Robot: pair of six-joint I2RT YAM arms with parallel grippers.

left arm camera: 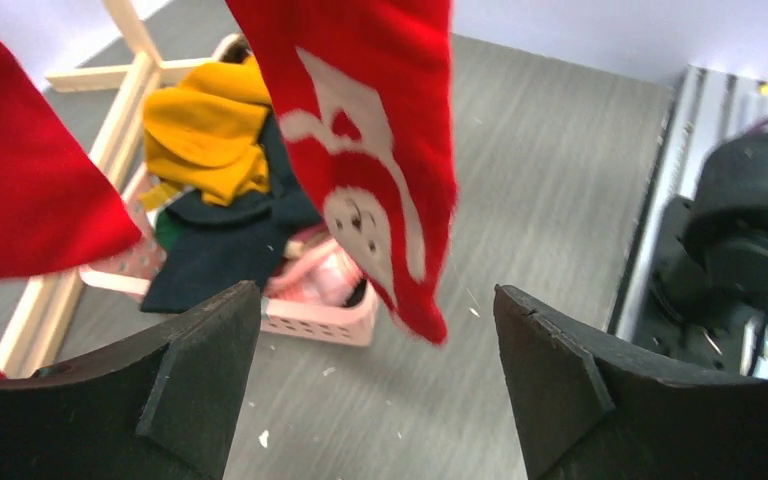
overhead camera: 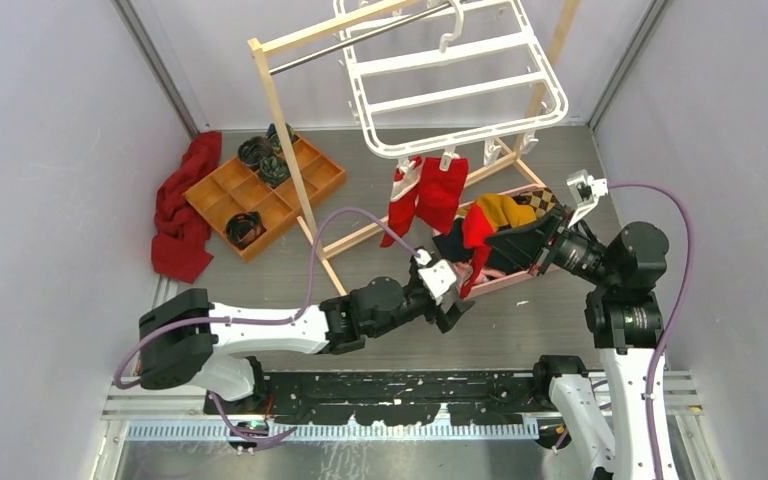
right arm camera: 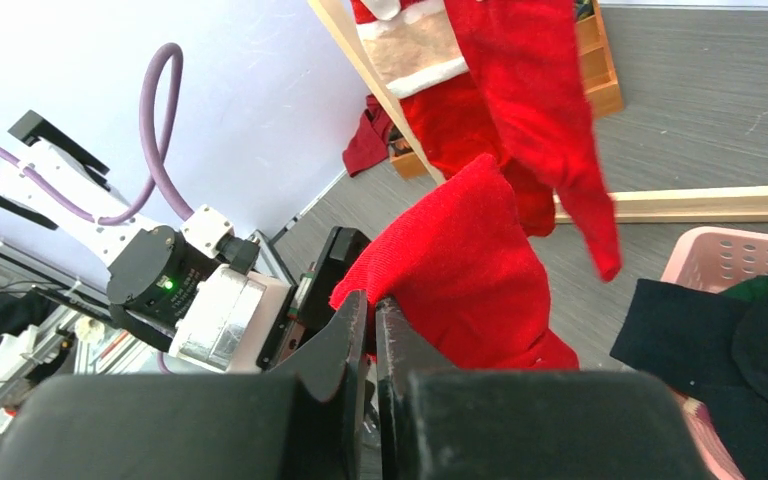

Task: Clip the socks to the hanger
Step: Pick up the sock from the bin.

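**Right fingers pinch a red sock under the hanger; left fingers wait wide apart**

Right fingers [right arm camera: 350, 340] are closed tight on a bunched fold of a bright red sock [right arm camera: 460, 260], which droops in a soft heap from the pinch above the pink basket [right arm camera: 730, 255] of dark and mustard garments. Left fingers [left arm camera: 210, 350] are spread wide and hold nothing. A red sock with a white pattern [left arm camera: 380, 180] dangles just beyond them; it is probably the same sock, though that is not certain.

Two more red socks [overhead camera: 425, 195] hang already clipped at the near edge of the white hanger [overhead camera: 460, 80]. It hangs tilted from the rod of a wooden rack [overhead camera: 290, 130] on the bench [overhead camera: 540, 330].

Likely risks: the pinch is on a loose fold, so the sock may slide out while being lifted. The hanger hangs free and may swing away when a clip is pushed. Either arm could brush the clipped pair loose.
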